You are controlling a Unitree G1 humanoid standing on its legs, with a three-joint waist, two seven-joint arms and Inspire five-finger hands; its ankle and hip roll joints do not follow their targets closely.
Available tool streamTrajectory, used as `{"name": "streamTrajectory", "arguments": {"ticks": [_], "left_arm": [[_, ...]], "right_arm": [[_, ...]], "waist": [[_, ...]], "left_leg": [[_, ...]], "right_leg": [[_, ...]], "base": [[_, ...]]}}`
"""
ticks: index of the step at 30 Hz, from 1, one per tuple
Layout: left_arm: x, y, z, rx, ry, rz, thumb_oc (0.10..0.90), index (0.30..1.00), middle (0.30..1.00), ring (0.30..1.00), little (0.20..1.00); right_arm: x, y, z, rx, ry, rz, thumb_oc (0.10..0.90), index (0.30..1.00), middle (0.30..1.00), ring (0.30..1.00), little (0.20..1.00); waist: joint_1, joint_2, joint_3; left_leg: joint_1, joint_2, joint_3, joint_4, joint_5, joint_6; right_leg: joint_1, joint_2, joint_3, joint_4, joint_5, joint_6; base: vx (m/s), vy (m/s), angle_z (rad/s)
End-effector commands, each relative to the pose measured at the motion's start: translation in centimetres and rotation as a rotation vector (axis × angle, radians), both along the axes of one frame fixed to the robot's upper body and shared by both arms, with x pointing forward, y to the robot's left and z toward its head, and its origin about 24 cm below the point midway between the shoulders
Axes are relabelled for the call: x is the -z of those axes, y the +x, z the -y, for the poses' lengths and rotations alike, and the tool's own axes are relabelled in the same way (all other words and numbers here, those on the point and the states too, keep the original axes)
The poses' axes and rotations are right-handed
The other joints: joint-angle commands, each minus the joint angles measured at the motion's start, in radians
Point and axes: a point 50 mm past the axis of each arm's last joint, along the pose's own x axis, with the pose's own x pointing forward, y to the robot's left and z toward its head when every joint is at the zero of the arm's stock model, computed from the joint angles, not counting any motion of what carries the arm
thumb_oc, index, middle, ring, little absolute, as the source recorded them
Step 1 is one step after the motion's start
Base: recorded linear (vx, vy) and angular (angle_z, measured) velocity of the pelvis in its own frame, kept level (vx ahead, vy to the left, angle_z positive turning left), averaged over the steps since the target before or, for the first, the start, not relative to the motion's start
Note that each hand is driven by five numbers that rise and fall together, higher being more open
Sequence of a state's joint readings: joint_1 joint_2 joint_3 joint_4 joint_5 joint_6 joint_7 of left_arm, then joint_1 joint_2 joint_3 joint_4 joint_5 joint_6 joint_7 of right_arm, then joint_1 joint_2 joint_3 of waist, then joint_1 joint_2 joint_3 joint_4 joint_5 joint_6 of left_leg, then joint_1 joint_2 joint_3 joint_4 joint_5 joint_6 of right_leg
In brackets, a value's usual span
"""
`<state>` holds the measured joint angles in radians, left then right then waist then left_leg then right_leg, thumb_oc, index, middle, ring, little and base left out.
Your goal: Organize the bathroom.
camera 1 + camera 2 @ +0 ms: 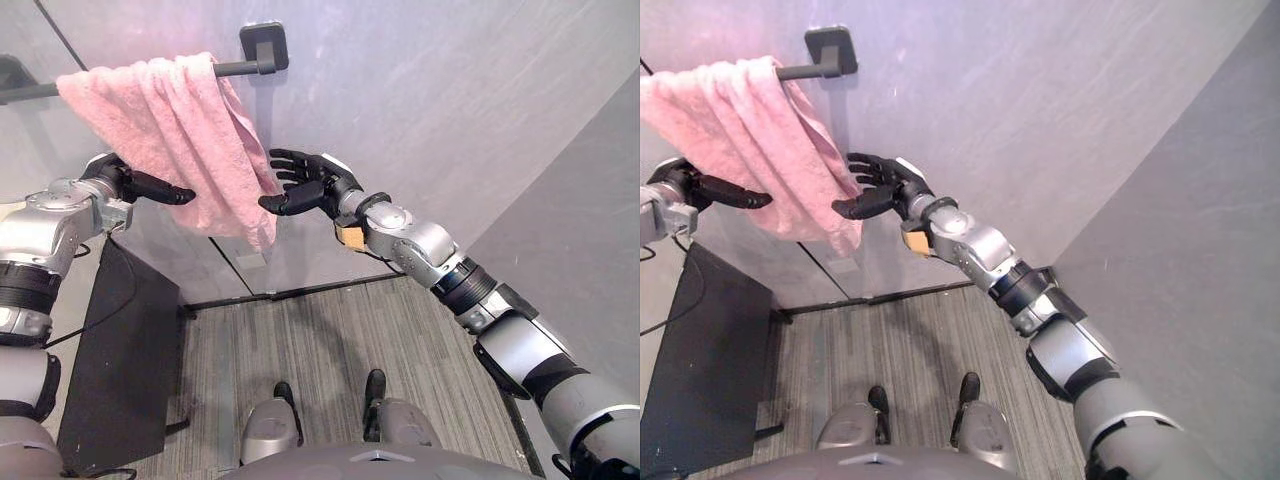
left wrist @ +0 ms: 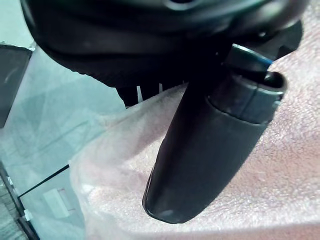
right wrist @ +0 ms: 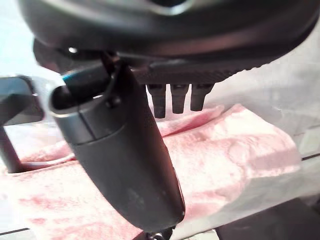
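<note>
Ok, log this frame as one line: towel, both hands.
pink terry towel: draped on black wall bar | left robot hand: open, fingers against towel | right robot hand: open, at towel's edge

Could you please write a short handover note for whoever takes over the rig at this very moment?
Left hand: open, straight fingers against the towel's left side.
Right hand: open, palm facing the towel's right edge, holding nothing; contact unclear.
Towel: pink, draped over the wall rail, bunched and hanging unevenly, lower at the right.
Done: towel is on the rail.
Left: probably spread and straighten it so it hangs evenly.
</note>
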<state>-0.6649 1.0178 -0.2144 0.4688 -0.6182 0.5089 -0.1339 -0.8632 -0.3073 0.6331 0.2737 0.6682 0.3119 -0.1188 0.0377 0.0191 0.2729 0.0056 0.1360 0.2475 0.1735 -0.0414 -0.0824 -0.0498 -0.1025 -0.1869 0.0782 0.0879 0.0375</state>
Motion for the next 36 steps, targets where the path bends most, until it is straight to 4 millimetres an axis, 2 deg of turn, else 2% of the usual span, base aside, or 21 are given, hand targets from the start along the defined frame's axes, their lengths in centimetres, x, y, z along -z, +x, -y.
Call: {"name": "streamTrajectory", "arguments": {"ticks": [1,4,10,16,23,31,36], "left_arm": [[-8.7,1.0,-0.1,-0.033,0.092,0.323,0.800,0.900,0.900,0.900,0.900],[-7.7,0.8,-0.8,-0.080,0.084,0.316,0.800,0.900,0.900,0.900,0.900],[-6.6,0.5,-1.4,-0.115,0.067,0.305,0.800,0.900,0.900,0.900,0.900],[-5.7,0.0,-2.2,-0.143,0.051,0.300,0.800,0.900,0.900,0.900,0.900],[-5.2,0.1,-1.9,-0.137,0.043,0.309,0.800,0.900,0.900,0.900,0.900],[-6.0,0.5,-1.5,-0.142,0.045,0.328,0.800,0.900,0.900,0.900,0.900],[-5.9,0.4,-1.7,-0.145,0.038,0.333,0.800,0.900,0.900,0.900,0.900]], "right_arm": [[-8.9,-1.6,-2.5,-0.091,0.137,0.453,0.800,0.900,0.900,0.900,0.900],[-10.3,-2.8,-2.7,-0.094,0.130,0.551,0.800,0.900,0.900,0.900,0.900],[-11.0,-3.6,-2.9,-0.104,0.142,0.567,0.800,0.900,0.900,0.900,0.900],[-10.2,-4.0,-3.6,-0.125,0.156,0.502,0.800,0.900,0.900,0.900,0.900],[-8.7,-3.6,-3.8,-0.106,0.127,0.438,0.800,0.900,0.900,0.900,0.900],[-6.5,-2.3,-3.8,-0.049,0.032,0.403,0.800,0.900,0.900,0.900,0.900],[-6.7,-1.9,-3.4,-0.030,0.014,0.430,0.800,0.900,0.900,0.900,0.900]], "waist": [[-0.020,0.043,-0.151],[-0.026,0.049,-0.145],[-0.027,0.056,-0.135],[-0.022,0.056,-0.127],[-0.018,0.054,-0.118],[-0.017,0.063,-0.087],[-0.019,0.066,-0.076]], "left_leg": [[0.042,0.006,-0.021,0.004,-0.044,0.026],[0.045,0.002,-0.020,-0.004,-0.042,0.030],[0.040,0.001,-0.021,-0.006,-0.042,0.031],[0.028,0.006,-0.019,0.000,-0.039,0.030],[0.013,0.011,-0.023,0.024,-0.044,0.028],[-0.007,0.012,-0.023,0.051,-0.049,0.024],[-0.013,0.010,-0.026,0.058,-0.052,0.023]], "right_leg": [[0.011,-0.052,0.027,0.057,-0.124,0.109],[0.012,-0.057,0.035,0.053,-0.123,0.113],[0.011,-0.065,0.038,0.053,-0.124,0.118],[0.006,-0.072,0.037,0.062,-0.131,0.118],[-0.001,-0.076,0.038,0.077,-0.137,0.115],[-0.011,-0.089,0.038,0.087,-0.132,0.115],[-0.014,-0.094,0.042,0.085,-0.130,0.117]], "base": [[0.06,0.032,-0.02],[0.04,0.040,0.00],[0.00,0.000,0.00],[0.01,0.002,0.00],[0.00,0.000,0.00],[0.00,0.000,0.00],[0.00,0.000,0.00]]}}
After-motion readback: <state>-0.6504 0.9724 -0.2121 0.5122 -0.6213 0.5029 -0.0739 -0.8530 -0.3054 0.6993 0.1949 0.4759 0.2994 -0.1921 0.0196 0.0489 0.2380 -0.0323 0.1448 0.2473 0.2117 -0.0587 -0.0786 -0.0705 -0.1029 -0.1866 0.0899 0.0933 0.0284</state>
